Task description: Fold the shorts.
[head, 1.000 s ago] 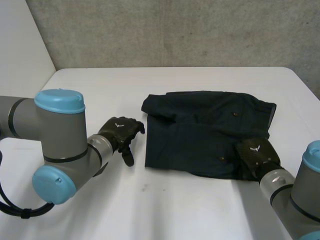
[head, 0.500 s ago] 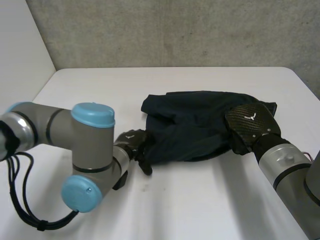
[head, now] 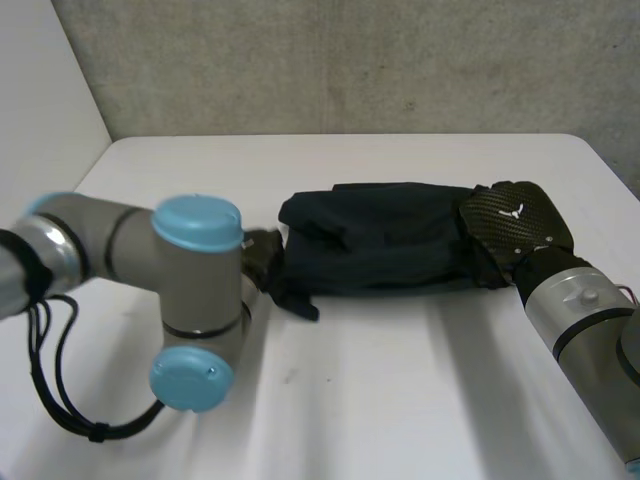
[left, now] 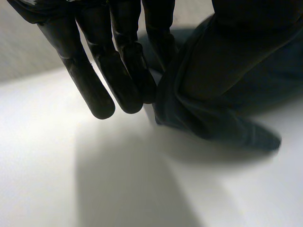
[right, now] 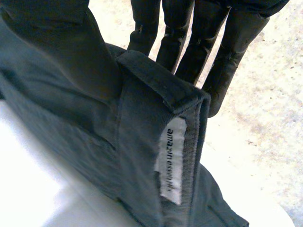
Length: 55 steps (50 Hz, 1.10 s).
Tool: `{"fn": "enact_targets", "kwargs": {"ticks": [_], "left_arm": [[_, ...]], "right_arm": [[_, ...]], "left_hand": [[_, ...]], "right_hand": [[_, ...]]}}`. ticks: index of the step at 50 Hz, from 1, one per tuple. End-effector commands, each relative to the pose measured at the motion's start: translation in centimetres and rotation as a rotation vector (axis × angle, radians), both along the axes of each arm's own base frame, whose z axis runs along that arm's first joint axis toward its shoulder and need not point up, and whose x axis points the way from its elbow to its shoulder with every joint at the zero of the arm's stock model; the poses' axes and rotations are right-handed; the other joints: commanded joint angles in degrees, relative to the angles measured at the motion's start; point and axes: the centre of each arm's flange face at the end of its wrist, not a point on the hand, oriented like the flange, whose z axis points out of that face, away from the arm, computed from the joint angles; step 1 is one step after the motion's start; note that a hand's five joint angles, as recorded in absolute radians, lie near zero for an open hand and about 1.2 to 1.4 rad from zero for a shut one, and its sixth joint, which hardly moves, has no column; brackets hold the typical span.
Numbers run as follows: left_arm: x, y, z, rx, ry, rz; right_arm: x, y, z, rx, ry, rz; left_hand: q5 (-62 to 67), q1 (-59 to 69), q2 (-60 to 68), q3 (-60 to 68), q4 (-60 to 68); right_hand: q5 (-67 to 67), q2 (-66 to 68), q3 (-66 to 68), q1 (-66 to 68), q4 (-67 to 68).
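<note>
Dark navy shorts [head: 380,235] lie mid-table as a long bundle, the near half turned over towards the far edge. My left hand [head: 262,250], half hidden behind its own arm, is at the shorts' left end. In the left wrist view its fingers [left: 118,71] reach down straight beside a raised fold of the shorts [left: 222,94], pinching it against the thumb. My right hand [head: 512,225] is at the right end. In the right wrist view the waistband [right: 156,90] with a white label [right: 171,161] is pinched in front of straight fingers [right: 203,42].
The white table [head: 400,400] stretches bare in front of the shorts. A grey wall [head: 350,60] stands behind its far edge. My left arm's elbow [head: 195,300] hangs low over the table at the near left.
My right hand has carried the shorts' near right edge away from me over the far half. My left hand closed on the cloth.
</note>
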Motion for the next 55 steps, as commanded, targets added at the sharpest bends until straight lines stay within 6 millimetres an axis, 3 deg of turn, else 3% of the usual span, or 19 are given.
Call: {"fn": "enact_targets", "kwargs": {"ticks": [1, 7, 10, 11, 15, 19, 22, 25, 29, 30, 33, 36, 37, 42, 48, 49, 55], "left_arm": [[2.6, 0.5, 9.7, -0.216, 0.016, -0.004], [5.4, 3.5, 18.8, -0.461, 0.028, -0.026], [6.2, 5.1, 21.8, -0.556, 0.029, -0.027], [6.9, 6.2, 23.8, -0.621, 0.032, -0.021], [9.1, 9.4, 28.8, -0.792, 0.045, 0.011], [10.7, 11.8, 32.3, -0.911, 0.061, 0.044], [11.0, 12.3, 33.1, -0.936, 0.068, 0.048], [10.6, 11.8, 32.5, -0.915, 0.05, 0.036], [8.6, 8.7, 28.6, -0.791, -0.029, -0.004], [7.8, 7.3, 26.6, -0.731, -0.067, -0.018], [6.9, 5.3, 23.7, -0.653, -0.115, -0.03], [6.2, 2.2, 19.6, -0.549, -0.182, -0.029], [5.9, 0.5, 17.8, -0.508, -0.208, -0.026], [4.3, -4.8, 12.0, -0.434, -0.252, -0.034], [1.9, -10.6, 8.5, -0.503, -0.329, -0.031], [1.6, -11.4, 8.3, -0.527, -0.337, -0.028], [-0.5, -15.4, 7.9, -0.713, -0.305, 0.011]], "right_arm": [[-0.4, 0.2, 3.1, -0.058, -0.017, -0.006], [-0.9, 1.7, 8.5, -0.159, -0.061, 0.005], [-1.1, 2.3, 10.8, -0.214, -0.084, 0.004], [-1.4, 2.8, 12.6, -0.258, -0.101, 0.004], [-1.9, 4.0, 16.9, -0.37, -0.148, 0.002], [-2.2, 5.1, 20.1, -0.436, -0.177, 0.008], [-2.1, 5.4, 21.0, -0.439, -0.179, 0.023], [-1.9, 5.0, 20.8, -0.426, -0.171, 0.031], [-0.4, 2.2, 18.2, -0.332, -0.134, 0.05], [0.3, 1.0, 16.8, -0.284, -0.117, 0.056], [1.7, -1.1, 14.0, -0.201, -0.088, 0.064], [2.8, -2.5, 11.5, -0.133, -0.063, 0.073], [3.3, -3.7, 9.7, -0.092, -0.043, 0.072], [4.8, -7.6, 4.6, -0.022, 0.001, 0.021], [6.4, -12.6, 1.0, -0.105, -0.022, -0.062], [6.9, -14.0, 0.8, -0.166, -0.046, -0.078], [8.6, -17.4, 0.8, -0.39, -0.087, -0.085]], "left_hand": [[13.2, 16.8, 12.1, 12.1, 11.7], [13.2, 16.8, 12.1, 12.1, 11.7], [13.2, 16.8, 12.1, 12.1, 11.7], [13.2, 16.8, 12.1, 12.1, 11.7], [13.2, 16.8, 12.1, 12.1, 11.7], [13.2, 16.8, 12.1, 12.1, 11.7], [13.2, 16.8, 12.1, 12.1, 11.7], [13.2, 16.8, 12.1, 12.1, 11.7], [13.2, 16.8, 12.1, 12.1, 11.7], [13.2, 16.8, 12.1, 12.1, 11.7], [13.2, 16.8, 12.1, 12.1, 11.7], [13.2, 16.8, 12.1, 12.1, 11.7], [13.2, 16.8, 12.1, 12.1, 11.7], [13.2, 16.8, 12.1, 12.1, 11.7], [13.2, 16.8, 12.1, 12.1, 11.7], [13.2, 16.8, 12.1, 12.1, 11.7], [13.2, 16.8, 12.1, 12.1, 11.7]], "right_hand": [[14.3, 12.7, 12.1, 23.6, 11.7], [14.3, 12.7, 12.1, 23.6, 11.7], [14.3, 12.7, 12.1, 23.6, 11.7], [14.3, 12.7, 12.1, 23.6, 11.7], [14.3, 12.7, 12.1, 23.6, 11.7], [14.3, 12.7, 12.1, 23.6, 11.7], [14.3, 12.7, 12.1, 23.6, 11.7], [14.3, 12.7, 12.1, 23.6, 11.7], [14.3, 12.7, 12.1, 23.6, 11.7], [14.3, 12.7, 12.1, 23.6, 11.7], [14.3, 12.7, 12.1, 23.6, 11.7], [14.3, 12.7, 12.1, 23.6, 11.7], [14.3, 12.7, 12.1, 23.6, 11.7], [14.3, 12.7, 12.1, 23.6, 11.7], [14.3, 12.7, 12.1, 23.6, 11.7], [14.3, 12.7, 12.1, 23.6, 11.7], [14.3, 12.7, 12.1, 23.6, 11.7]]}}
